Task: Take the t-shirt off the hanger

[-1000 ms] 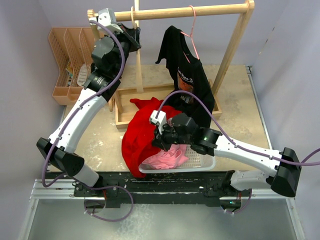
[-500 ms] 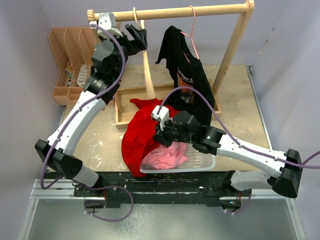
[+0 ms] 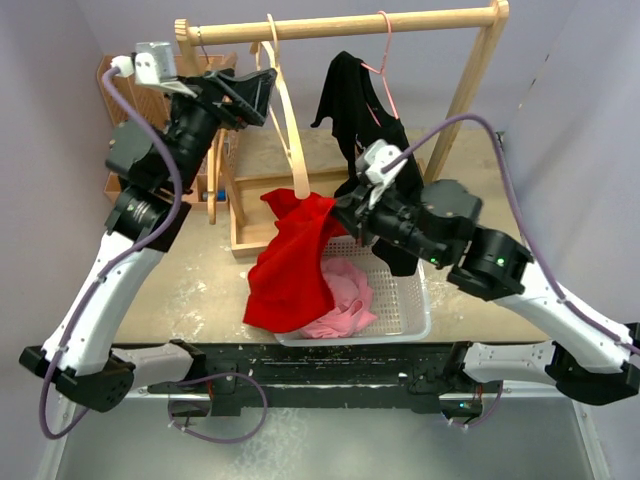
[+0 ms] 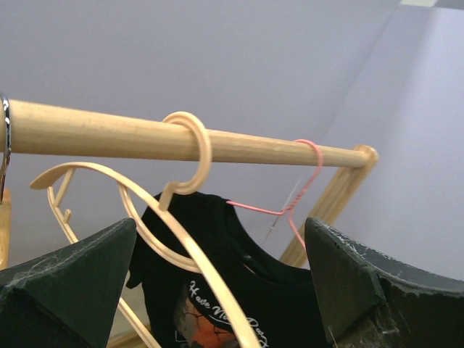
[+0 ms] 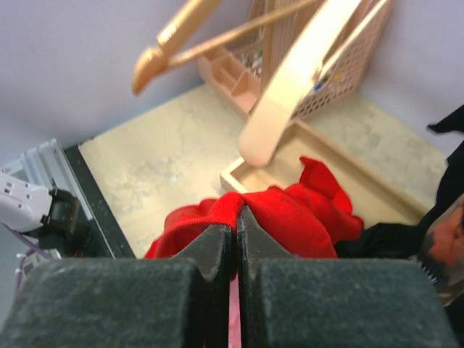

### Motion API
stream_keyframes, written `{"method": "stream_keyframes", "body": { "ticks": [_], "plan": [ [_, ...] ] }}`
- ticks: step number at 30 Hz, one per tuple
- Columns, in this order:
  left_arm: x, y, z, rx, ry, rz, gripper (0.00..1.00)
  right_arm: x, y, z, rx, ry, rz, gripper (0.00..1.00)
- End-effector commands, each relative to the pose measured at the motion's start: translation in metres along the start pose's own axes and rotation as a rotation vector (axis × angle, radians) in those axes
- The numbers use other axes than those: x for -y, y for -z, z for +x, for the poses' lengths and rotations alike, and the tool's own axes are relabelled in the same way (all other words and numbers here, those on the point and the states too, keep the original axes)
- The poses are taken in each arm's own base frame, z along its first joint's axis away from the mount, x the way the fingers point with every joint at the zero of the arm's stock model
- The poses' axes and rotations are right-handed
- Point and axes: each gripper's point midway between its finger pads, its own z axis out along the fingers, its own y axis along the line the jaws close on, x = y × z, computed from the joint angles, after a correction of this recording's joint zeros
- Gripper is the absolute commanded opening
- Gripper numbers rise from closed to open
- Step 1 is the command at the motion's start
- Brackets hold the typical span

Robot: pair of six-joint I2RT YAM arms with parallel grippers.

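Red fabric t-shirt [image 3: 292, 262], pinched by right gripper [image 5: 235, 217], looks free of beige curved hanger [image 3: 290, 130]; left gripper [image 4: 221, 225] gapes empty.

Pale lavender walls [image 3: 580, 90] on three sides. Beige counter [image 3: 190, 290], scuffed, dusted white. Wooden rack [image 3: 420, 20] spans the back, peach mesh organizer [image 5: 362, 65] back-left. Light soft and even.
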Motion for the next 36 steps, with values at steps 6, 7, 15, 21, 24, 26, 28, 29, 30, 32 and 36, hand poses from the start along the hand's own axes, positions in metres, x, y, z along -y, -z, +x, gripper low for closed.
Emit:
{"method": "stream_keyframes", "body": {
  "ticks": [6,7,15,21,24,26,28,29,30,32,36],
  "plan": [
    [0.035,0.044,-0.029,0.015,0.035,0.161,0.99,0.017,0.077,-0.123,0.333,0.071,0.046,0.00],
    [0.037,0.047,-0.030,0.015,0.039,0.173,0.99,0.019,0.083,-0.132,0.361,0.071,0.054,0.00],
    [0.065,0.069,-0.048,0.015,0.040,0.300,0.99,0.032,0.130,-0.195,0.549,0.089,0.110,0.00],
    [0.081,0.086,-0.061,0.018,0.027,0.375,0.99,0.057,0.159,-0.217,0.619,0.090,0.245,0.00],
    [0.089,0.092,-0.064,0.009,0.022,0.415,0.99,0.070,0.173,-0.220,0.639,0.083,0.317,0.00],
    [0.092,0.096,-0.064,-0.002,0.021,0.432,0.99,0.079,0.185,-0.225,0.669,0.076,0.363,0.00],
    [0.095,0.099,-0.065,-0.005,0.016,0.445,0.99,0.086,0.198,-0.228,0.685,0.077,0.405,0.00],
    [0.095,0.100,-0.065,-0.006,0.013,0.445,0.99,0.090,0.204,-0.229,0.692,0.073,0.425,0.00],
    [0.095,0.101,-0.066,-0.006,0.010,0.444,0.99,0.093,0.210,-0.231,0.703,0.070,0.441,0.00],
    [0.095,0.102,-0.067,-0.004,0.006,0.442,0.99,0.098,0.220,-0.232,0.718,0.062,0.465,0.00],
    [0.094,0.102,-0.069,-0.002,0.000,0.432,0.99,0.105,0.237,-0.234,0.743,0.049,0.501,0.00]
  ]
}}
